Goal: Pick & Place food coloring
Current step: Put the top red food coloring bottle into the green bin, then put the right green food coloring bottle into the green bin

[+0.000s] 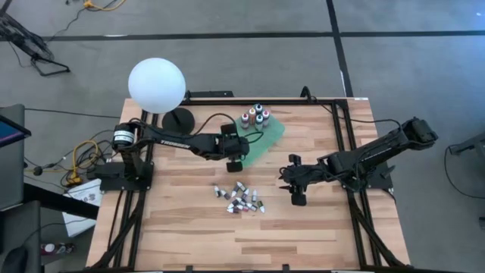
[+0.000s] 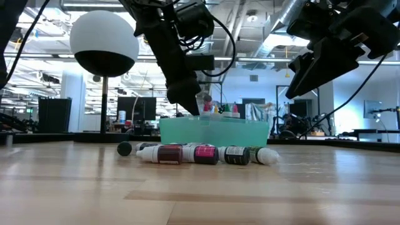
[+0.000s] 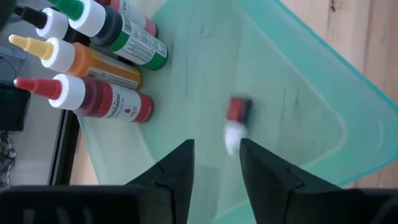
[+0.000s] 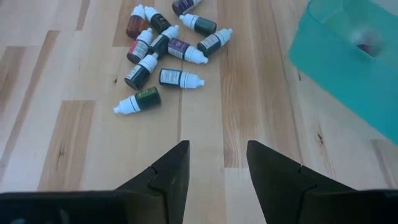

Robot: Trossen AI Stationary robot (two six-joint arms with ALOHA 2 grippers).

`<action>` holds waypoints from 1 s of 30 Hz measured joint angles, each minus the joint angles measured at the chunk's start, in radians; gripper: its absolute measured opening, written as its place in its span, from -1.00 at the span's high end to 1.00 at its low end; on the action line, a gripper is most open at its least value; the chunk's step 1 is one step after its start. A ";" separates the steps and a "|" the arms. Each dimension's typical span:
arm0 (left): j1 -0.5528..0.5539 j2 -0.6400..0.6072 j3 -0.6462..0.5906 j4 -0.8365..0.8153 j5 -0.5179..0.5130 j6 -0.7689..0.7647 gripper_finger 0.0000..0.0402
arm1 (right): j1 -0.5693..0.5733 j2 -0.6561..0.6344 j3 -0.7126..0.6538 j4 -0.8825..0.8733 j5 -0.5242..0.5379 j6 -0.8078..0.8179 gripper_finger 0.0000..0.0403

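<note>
- Wooden table (image 1: 189, 227) carries a green tray (image 1: 269, 136) with five upright bottles (image 1: 254, 116).
- Left gripper (image 3: 214, 165) hangs over the tray, jaws apart, a small red bottle (image 3: 236, 121) blurred below.
- Right gripper (image 4: 216, 165) hovers open near the loose bottle pile (image 4: 165, 53).

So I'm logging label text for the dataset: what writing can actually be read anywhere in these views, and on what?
"TROSSEN", faint: white lettering on the dark left arm.
"RED": small print on the label of the upright red dropper bottle in the translucent green tray.
Too small or blurred to read: labels of the orange-filled bottle, the green-capped bottle and the small bottles lying on the wooden table.
</note>
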 joint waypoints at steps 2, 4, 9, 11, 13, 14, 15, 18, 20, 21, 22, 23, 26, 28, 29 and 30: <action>0.000 0.000 0.000 -0.003 -0.001 0.005 0.34 | 0.000 0.000 0.000 0.006 0.000 0.000 0.25; 0.000 0.000 0.000 -0.005 0.000 0.005 0.31 | 0.000 0.000 0.000 0.014 0.000 0.000 0.25; -0.029 -0.049 -0.002 -0.042 0.062 0.005 0.28 | 0.000 0.008 -0.014 0.086 -0.001 -0.005 0.25; -0.054 -0.091 -0.002 -0.069 0.095 -0.008 0.28 | 0.000 0.018 -0.029 0.137 -0.007 -0.021 0.25; -0.088 -0.133 -0.005 -0.099 0.109 -0.031 0.28 | 0.000 0.035 -0.034 0.171 -0.011 -0.033 0.25; -0.108 -0.161 -0.022 -0.101 0.109 -0.042 0.28 | 0.000 0.051 -0.032 0.191 -0.012 -0.033 0.25; -0.130 -0.189 -0.039 -0.100 0.108 -0.052 0.28 | 0.000 0.061 -0.034 0.187 -0.015 -0.033 0.25; -0.198 -0.288 -0.135 -0.041 0.098 -0.096 0.28 | 0.006 0.104 -0.033 0.256 -0.038 -0.033 0.25; -0.242 -0.354 -0.217 0.049 0.078 -0.123 0.28 | 0.012 0.144 -0.033 0.294 -0.062 -0.033 0.25; -0.265 -0.388 -0.260 0.098 0.068 -0.136 0.28 | 0.017 0.165 -0.034 0.316 -0.069 -0.033 0.25; -0.288 -0.424 -0.306 0.148 0.053 -0.146 0.28 | 0.021 0.192 -0.027 0.350 -0.076 -0.033 0.25; -0.310 -0.456 -0.348 0.206 0.043 -0.154 0.28 | 0.023 0.210 -0.022 0.370 -0.080 -0.032 0.25; -0.373 -0.536 -0.464 0.349 0.015 -0.173 0.28 | 0.032 0.260 0.000 0.397 -0.079 -0.002 0.25; -0.408 -0.570 -0.524 0.426 -0.004 -0.180 0.28 | 0.044 0.279 0.008 0.420 -0.065 0.043 0.25; -0.424 -0.582 -0.552 0.470 -0.005 -0.180 0.28 | 0.053 0.293 0.015 0.443 -0.052 0.067 0.25; -0.440 -0.603 -0.583 0.484 -0.009 -0.181 0.28 | 0.062 0.311 0.019 0.470 -0.034 0.089 0.25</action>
